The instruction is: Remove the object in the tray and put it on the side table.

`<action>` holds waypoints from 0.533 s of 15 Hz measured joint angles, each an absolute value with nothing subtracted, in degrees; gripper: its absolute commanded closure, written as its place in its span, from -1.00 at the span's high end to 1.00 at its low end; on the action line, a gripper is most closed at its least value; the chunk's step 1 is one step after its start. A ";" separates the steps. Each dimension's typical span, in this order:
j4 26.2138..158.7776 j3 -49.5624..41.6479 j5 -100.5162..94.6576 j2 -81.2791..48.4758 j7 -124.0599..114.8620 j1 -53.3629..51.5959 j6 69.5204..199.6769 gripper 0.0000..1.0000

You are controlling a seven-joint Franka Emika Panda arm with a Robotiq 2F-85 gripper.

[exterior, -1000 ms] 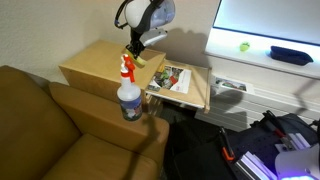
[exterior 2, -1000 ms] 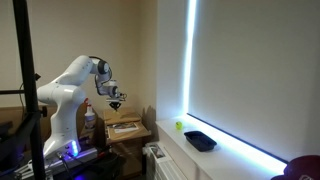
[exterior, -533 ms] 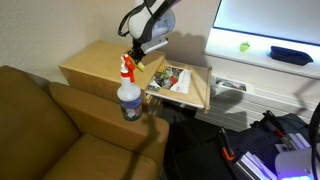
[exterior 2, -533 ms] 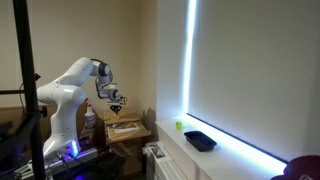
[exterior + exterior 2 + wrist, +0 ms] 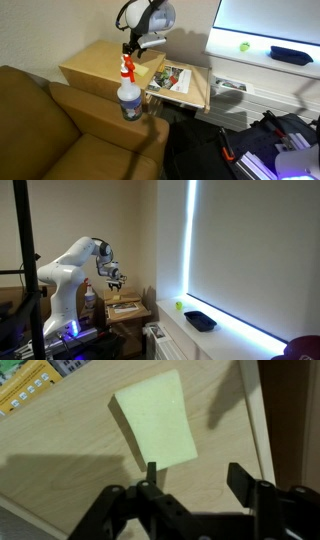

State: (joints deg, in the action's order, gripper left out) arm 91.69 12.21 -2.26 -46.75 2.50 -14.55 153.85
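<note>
Starting at the left in an exterior view, a brown upholstered sofa (image 5: 55, 125) fills the lower corner. An upright translucent spray bottle with a red trigger (image 5: 128, 92) stands on its arm. Just beyond the bottle is the boxy light-wood side table (image 5: 92, 60), with its side leaf (image 5: 196, 92) folded out to the right.

The black Robotiq gripper (image 5: 133, 48) hangs above the table top, near the bottle's trigger. The white arm rises behind it. In the wrist view, the gripper (image 5: 195, 482) has its two dark fingers (image 5: 152, 473) spread apart with nothing between them, so the object is released.

The object, a flat pale yellow-green piece with straight edges (image 5: 157, 425), lies on the bare wood of the side table, just ahead of the fingertips. Neither fingertip touches its near edge.

A colourful printed magazine (image 5: 175, 78) rests on the leaf further right. To the right again, a long white shelf (image 5: 225, 60) under the bright window carries a small bright green ball (image 5: 243, 46). The shallow dark rectangular tray (image 5: 291, 55) sits on the shelf right of the ball, apart from it and well away from the side table.
</note>
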 measured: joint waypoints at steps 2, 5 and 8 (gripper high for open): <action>92.75 13.95 -0.09 -43.98 2.65 -12.84 151.32 1.00; 96.00 14.02 2.11 -37.75 1.42 -11.32 145.41 1.00; 101.50 11.84 4.99 -29.93 -4.08 -10.43 141.23 1.00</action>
